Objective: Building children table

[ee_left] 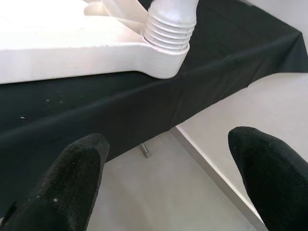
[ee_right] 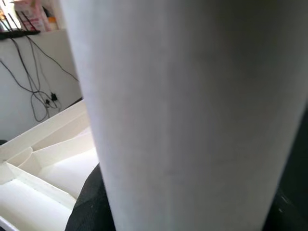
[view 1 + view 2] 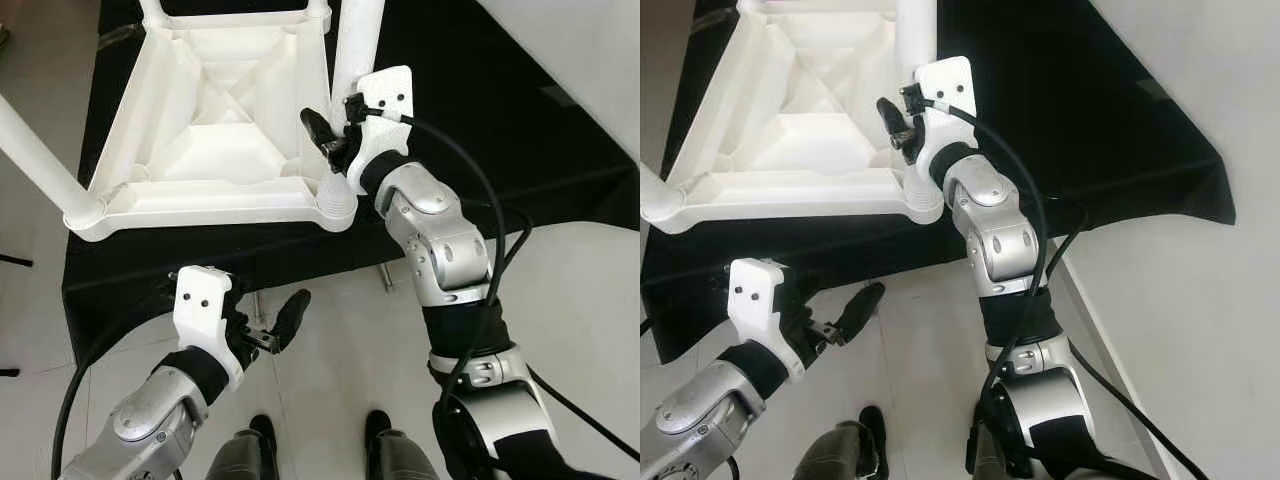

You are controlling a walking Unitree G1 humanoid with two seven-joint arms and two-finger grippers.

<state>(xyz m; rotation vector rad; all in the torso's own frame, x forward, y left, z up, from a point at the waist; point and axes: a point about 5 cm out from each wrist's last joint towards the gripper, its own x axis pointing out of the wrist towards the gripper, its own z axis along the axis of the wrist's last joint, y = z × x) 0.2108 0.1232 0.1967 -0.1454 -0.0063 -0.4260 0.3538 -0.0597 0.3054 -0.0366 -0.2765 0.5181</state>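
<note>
The robot's right arm reaches forward, its wrist bent, the right gripper (image 3: 335,135) with black fingers closed around an upright white leg (image 3: 356,40). The left gripper (image 3: 283,322) hovers lower and nearer, on the left, fingers (image 1: 72,178) spread wide and holding nothing.

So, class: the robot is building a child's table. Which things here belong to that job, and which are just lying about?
Job:
table top, upside down
leg, held by right gripper
second leg
left gripper, open, off the table

Lying about:
black cloth
cables on the wall
</note>
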